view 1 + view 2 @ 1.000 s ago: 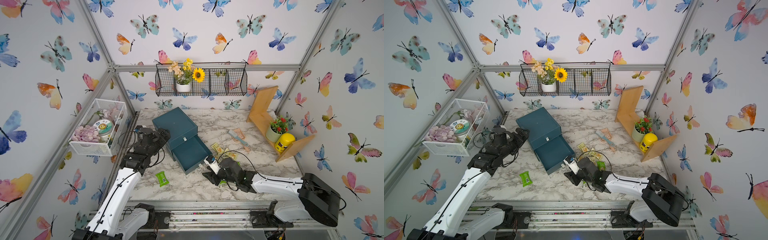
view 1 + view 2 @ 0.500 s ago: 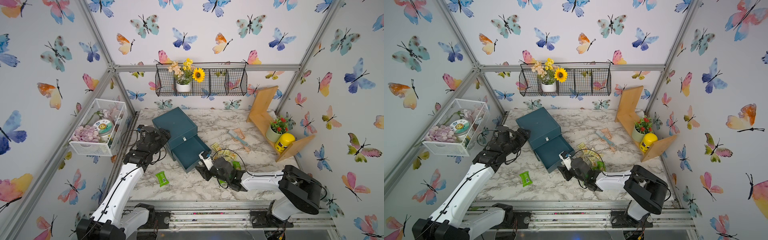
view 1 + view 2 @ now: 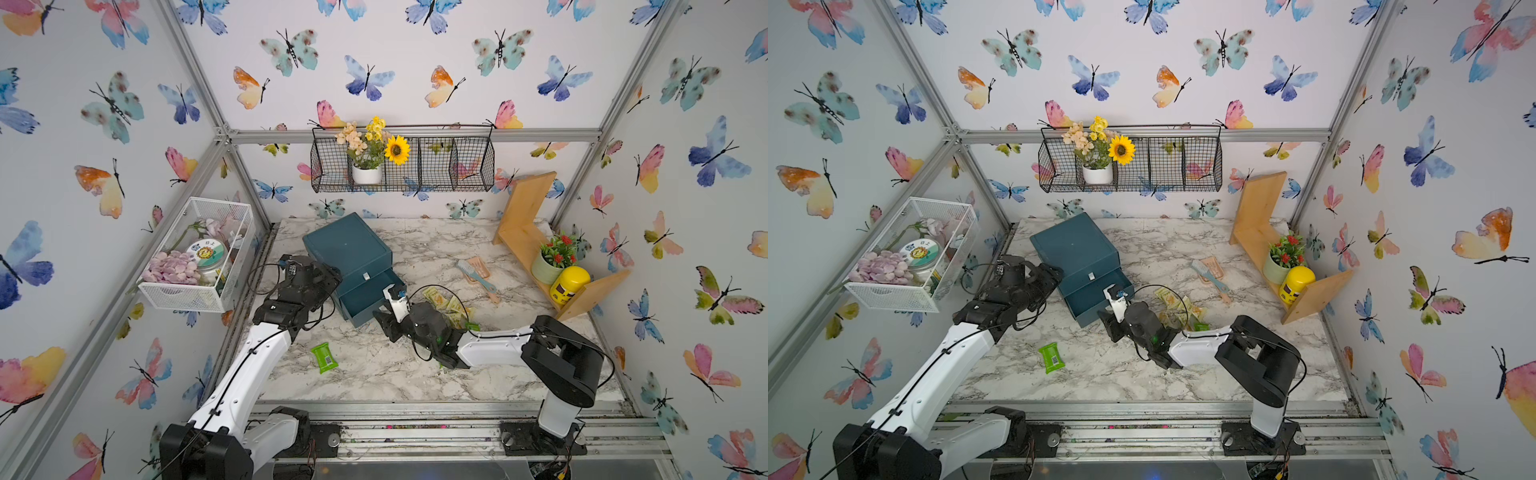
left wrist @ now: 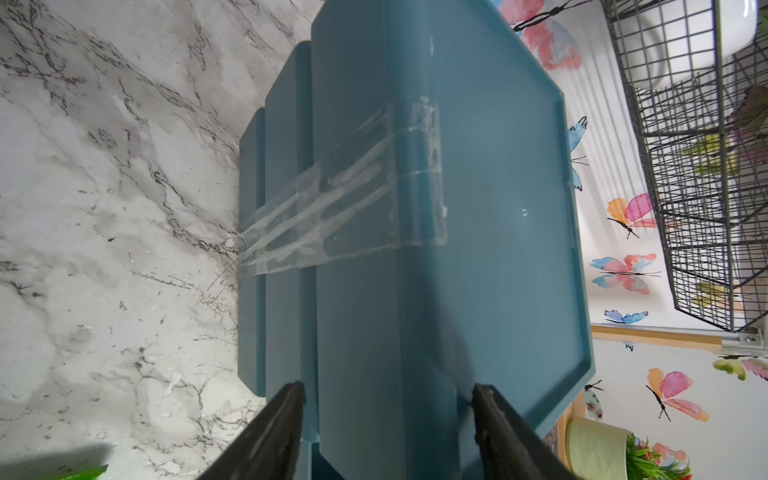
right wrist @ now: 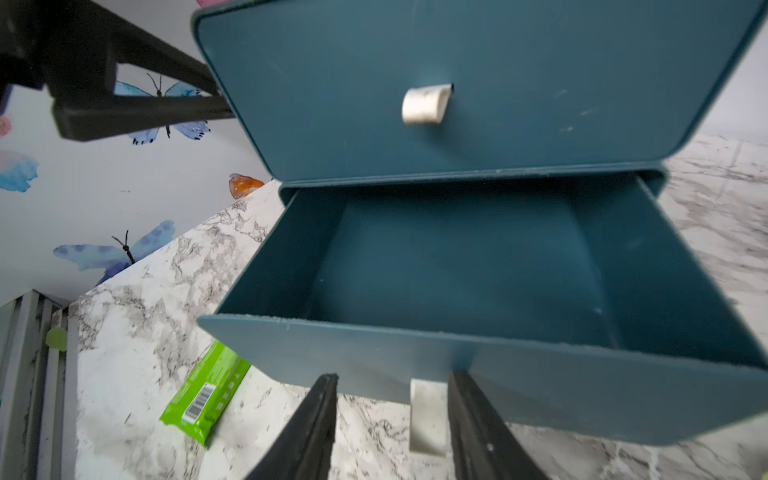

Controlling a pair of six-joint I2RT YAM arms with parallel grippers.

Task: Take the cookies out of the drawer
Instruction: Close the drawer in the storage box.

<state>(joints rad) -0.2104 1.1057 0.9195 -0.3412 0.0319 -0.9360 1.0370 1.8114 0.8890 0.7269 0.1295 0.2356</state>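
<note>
1. We are looking at a marble table (image 3: 415, 374), which is carrying everything listed here.
2. A teal cabinet (image 3: 347, 245) is sitting toward the table's back left, turned at an angle. In the left wrist view, clear tape is running across its side.
3. Its lower drawer (image 5: 457, 270) is standing pulled out toward the front. In the right wrist view its bare teal floor is showing.
4. The left gripper (image 4: 386, 390) is reaching in at the cabinet's upper left edge. Its fingers are standing apart, one over the top panel and one down the side. We cannot tell whether they are pressing on the cabinet.
5. The right gripper (image 5: 392, 376) is lying low over the table, just in front of the drawer. Its fingers are spread and pinching nothing.
6. The cookies (image 3: 446, 305) are lying outside the drawer. They are pale yellow packets in a loose pile on the marble, just right of the drawer. In both top views the right arm's wrist is partly covering them.
7. A pink-and-teal brush (image 3: 476, 274) is lying farther back and to the right, apart from the pile.
8. One green packet (image 3: 324, 357) is lying flat and alone on the marble in front of the cabinet, between the two arms.
9. The drawer's white handle (image 5: 428, 415) is hanging between the right gripper's spread fingers, with a gap showing on one side.
</note>
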